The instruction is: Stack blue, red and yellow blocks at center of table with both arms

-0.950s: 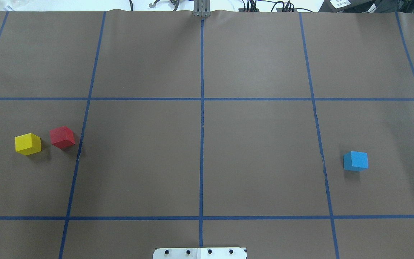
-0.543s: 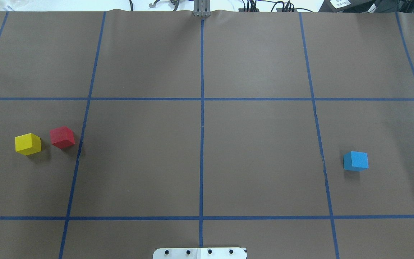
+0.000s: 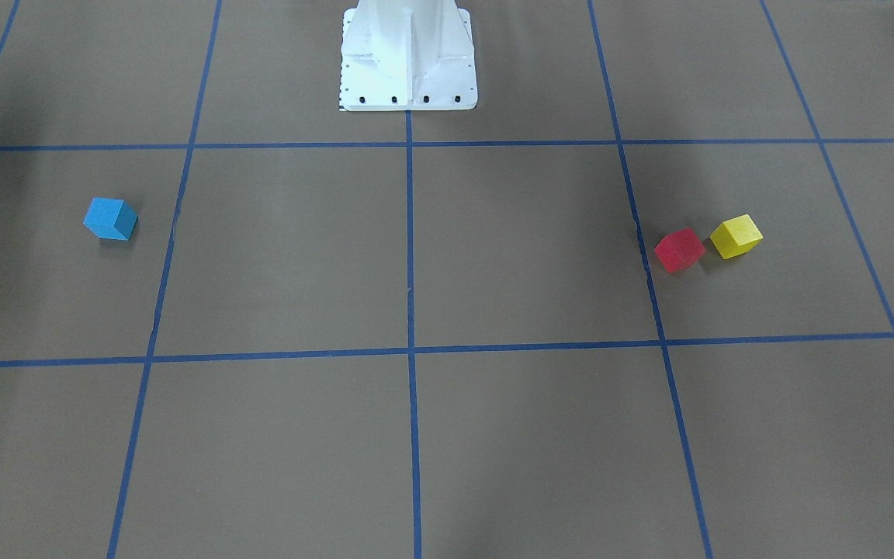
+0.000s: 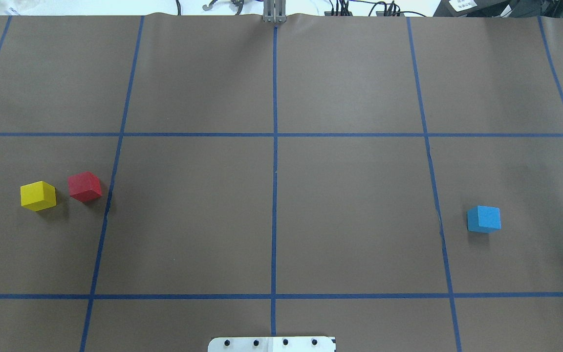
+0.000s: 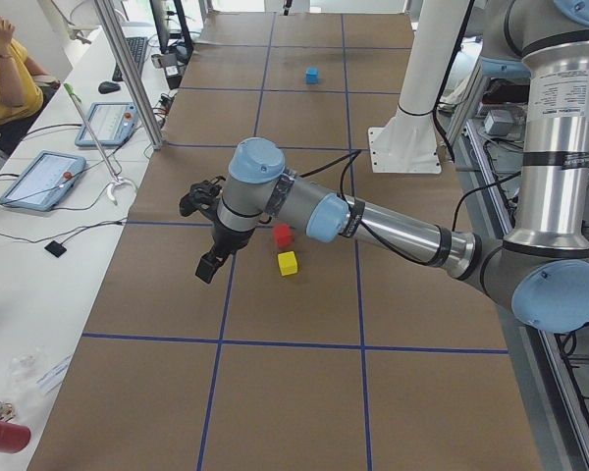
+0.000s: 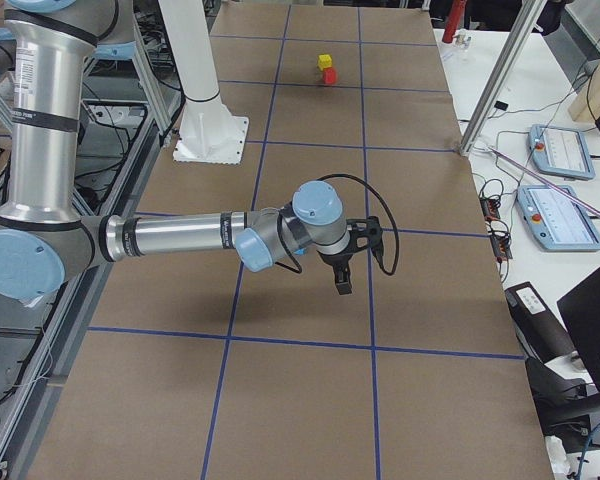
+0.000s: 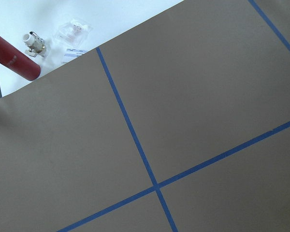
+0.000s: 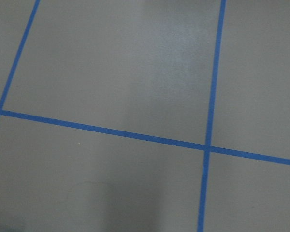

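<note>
**Ana:** What sits nearest the pedestal (image 4: 271, 344) on your screens?

**Me:** I count three blocks, each lying singly on the table (image 4: 359, 205), all farther out from the robot than the pedestal. The red block (image 4: 84, 186) is off to the pedestal's left. The yellow block (image 4: 38, 195) lies just beside it, one step farther from the pedestal, with a narrow gap between them. The blue block (image 4: 483, 218) lies alone, well out to the pedestal's right.

**Ana:** And the arms?

**Me:** Both reach out above the table. I see the left gripper (image 5: 205, 271) hanging on the pedestal's left side and the right gripper (image 6: 342, 284) on its right. Only my side cameras catch them, so I cannot tell how wide either pair of fingers stands.
</note>
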### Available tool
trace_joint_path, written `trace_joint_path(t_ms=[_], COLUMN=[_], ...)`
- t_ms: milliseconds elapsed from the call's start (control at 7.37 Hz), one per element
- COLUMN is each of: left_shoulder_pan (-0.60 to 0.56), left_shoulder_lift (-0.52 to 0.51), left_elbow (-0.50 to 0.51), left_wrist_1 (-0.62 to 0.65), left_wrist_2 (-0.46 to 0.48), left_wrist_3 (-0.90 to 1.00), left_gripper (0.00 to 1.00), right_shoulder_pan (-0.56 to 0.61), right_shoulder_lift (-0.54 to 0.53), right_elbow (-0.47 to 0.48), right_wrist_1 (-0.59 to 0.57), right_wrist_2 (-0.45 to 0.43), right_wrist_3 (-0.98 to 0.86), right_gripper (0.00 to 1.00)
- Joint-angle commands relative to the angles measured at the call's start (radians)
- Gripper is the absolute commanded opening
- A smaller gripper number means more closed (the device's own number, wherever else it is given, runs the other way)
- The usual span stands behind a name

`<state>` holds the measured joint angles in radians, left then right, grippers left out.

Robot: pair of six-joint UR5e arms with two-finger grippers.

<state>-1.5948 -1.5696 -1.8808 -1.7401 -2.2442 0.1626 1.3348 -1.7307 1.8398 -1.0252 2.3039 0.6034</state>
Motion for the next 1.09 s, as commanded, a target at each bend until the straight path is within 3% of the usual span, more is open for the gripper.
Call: trace_joint_path(t_ms=[0, 271, 407, 950], left_shoulder_pan=[0.001, 0.001, 0.001, 0.001], left_shoulder_lift=[0.0, 0.0, 0.0, 0.002], left_elbow=[-0.006, -0.006, -0.006, -0.009], left_wrist_1=[-0.006, -0.006, -0.006, -0.007], left_wrist_2=[0.0, 0.0, 0.0, -0.003], left_wrist_3=[0.0, 0.0, 0.0, 0.002], left_gripper=[1.0, 1.0, 1.0, 1.0], right_shoulder_pan=[-0.283, -0.568, -0.665, -0.813], right_shoulder_lift=[-0.068, -0.102, -0.118, -0.122], right_elbow=[0.141, 0.194, 0.194, 0.178], right_wrist_1=[0.068, 0.068, 0.071, 0.082], right_wrist_2=[-0.233, -0.518, -0.619, -0.759], right_wrist_3=[0.375, 0.613, 0.66, 0.674], right_gripper=[1.0, 1.0, 1.0, 1.0])
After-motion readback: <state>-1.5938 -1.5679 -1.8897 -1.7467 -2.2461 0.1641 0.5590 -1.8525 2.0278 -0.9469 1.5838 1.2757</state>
